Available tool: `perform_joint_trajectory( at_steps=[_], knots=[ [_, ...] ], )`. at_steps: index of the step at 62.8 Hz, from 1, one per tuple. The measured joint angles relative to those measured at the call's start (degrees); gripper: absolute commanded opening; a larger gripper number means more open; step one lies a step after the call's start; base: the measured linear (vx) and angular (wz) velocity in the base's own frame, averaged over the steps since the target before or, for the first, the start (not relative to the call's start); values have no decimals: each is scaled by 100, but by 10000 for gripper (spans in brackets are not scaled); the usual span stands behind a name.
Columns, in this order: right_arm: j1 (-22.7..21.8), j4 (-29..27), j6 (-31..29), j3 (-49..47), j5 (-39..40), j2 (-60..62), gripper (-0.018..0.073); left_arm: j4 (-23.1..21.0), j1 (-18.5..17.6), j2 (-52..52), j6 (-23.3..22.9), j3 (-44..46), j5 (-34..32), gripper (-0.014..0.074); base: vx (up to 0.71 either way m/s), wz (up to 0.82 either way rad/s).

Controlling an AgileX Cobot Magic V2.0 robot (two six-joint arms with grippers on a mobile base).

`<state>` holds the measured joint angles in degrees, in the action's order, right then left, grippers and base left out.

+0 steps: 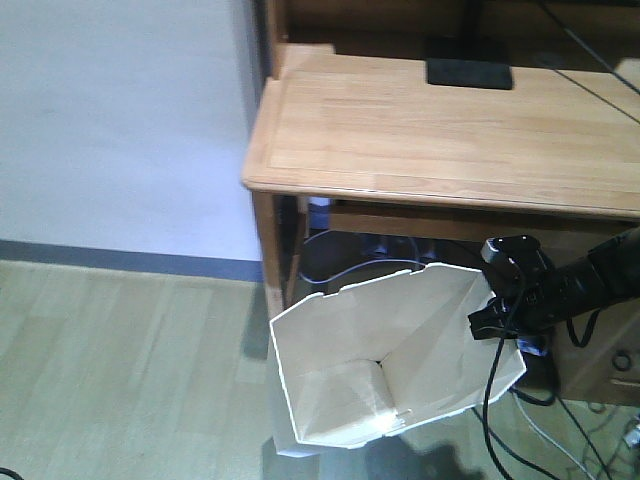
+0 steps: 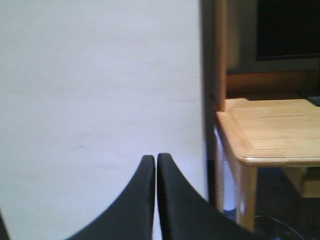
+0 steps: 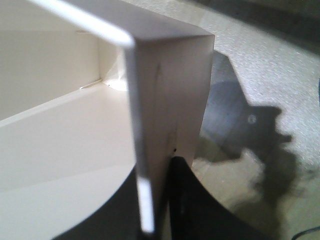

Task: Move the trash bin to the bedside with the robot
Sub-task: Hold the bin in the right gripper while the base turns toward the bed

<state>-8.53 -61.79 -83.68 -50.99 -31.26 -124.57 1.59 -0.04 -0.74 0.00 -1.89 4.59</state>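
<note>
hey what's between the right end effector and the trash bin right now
Nothing. The right end effector is shut on the wall of the trash bin, with no gap. The right wrist view shows this most clearly.

Front view: soft, even room light, moderately bright. The desk top [image 1: 440,130] is slightly washed out, dim beneath. The trash bin [image 1: 390,350] throws a grey shadow on the floor [image 1: 120,370] below; small glare spot deep inside it. Left wrist view: all soft, wall [image 2: 100,100] flat and pale, my left gripper [image 2: 155,162] a blurred black shape. Right wrist view: bin wall out of focus, rim glaring white, my right gripper [image 3: 159,200] underexposed, dark shadow on floor at right
</note>
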Motion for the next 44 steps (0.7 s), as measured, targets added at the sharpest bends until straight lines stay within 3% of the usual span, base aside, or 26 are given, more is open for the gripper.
perform_joint_trajectory(
  at_steps=[44],
  knots=[
    [6,0,-9,0,-114,0,-5,0,0,0,0,0,0,-6,-5,54]
  ],
)
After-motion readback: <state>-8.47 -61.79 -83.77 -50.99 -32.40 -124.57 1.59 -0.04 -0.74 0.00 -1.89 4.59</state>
